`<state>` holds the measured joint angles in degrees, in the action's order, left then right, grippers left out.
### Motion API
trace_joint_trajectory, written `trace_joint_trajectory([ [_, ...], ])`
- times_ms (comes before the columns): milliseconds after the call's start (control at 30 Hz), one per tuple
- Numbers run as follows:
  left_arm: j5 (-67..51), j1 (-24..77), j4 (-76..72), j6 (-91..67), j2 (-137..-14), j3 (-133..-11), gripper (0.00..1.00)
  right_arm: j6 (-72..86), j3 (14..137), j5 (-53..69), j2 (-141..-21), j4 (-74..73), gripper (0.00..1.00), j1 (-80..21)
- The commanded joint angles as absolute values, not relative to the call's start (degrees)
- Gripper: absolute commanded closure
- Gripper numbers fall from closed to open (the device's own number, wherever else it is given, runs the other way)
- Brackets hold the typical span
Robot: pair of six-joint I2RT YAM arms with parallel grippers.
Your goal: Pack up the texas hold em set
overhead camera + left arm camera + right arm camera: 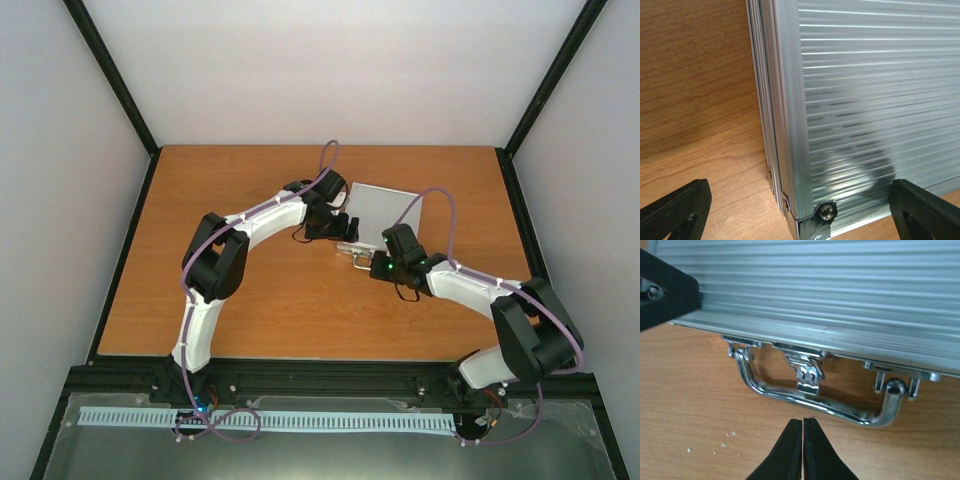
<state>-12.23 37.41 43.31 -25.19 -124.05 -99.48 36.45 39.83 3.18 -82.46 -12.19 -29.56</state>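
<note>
The texas hold em set shows only as its silver ribbed case, lying flat and closed on the wooden table; its contents are hidden. My left gripper is open at the case's near-left corner. One finger is over bare wood and the other is over the lid. My right gripper is shut and empty. Its tips sit just short of the chrome handle and the hanging latch, touching neither.
The wooden table is ringed by a black frame and white walls. A few white crumbs lie on the wood left of my right gripper. The left gripper's black finger shows over the case lid in the right wrist view.
</note>
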Motion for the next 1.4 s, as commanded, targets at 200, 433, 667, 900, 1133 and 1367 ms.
trace_joint_trajectory([
  [200, -8.85, 37.88, 53.26, -22.24, -127.03, -96.65, 0.0, 40.05, 37.11, -2.92, -82.47, -2.87, 0.97, -32.36],
  [433, -8.87, 37.88, 53.54, -21.68, -127.9, -97.17, 0.0, 40.02, 37.0, -3.53, -84.15, -0.1, 0.97, -32.74],
  [667, -8.92, 37.84, 53.95, -21.37, -128.45, -97.12, 0.0, 40.97, 37.94, -3.58, -88.46, 1.53, 0.97, -32.92],
  [900, -8.77, 37.87, 54.41, -20.97, -128.17, -96.66, 0.0, 42.31, 35.7, -9.96, -89.84, 6.08, 0.97, -33.05],
  [1133, -8.96, 37.83, 54.26, -21.05, -128.47, -95.44, 0.0, 47.06, 32.33, -17.12, -92.0, 9.67, 0.97, -33.06],
  [1367, -8.7, 37.87, 54.75, -20.68, -127.89, -93.97, 0.0, 51.22, 32.65, -12.99, -100.58, 16.87, 0.97, -33.02],
])
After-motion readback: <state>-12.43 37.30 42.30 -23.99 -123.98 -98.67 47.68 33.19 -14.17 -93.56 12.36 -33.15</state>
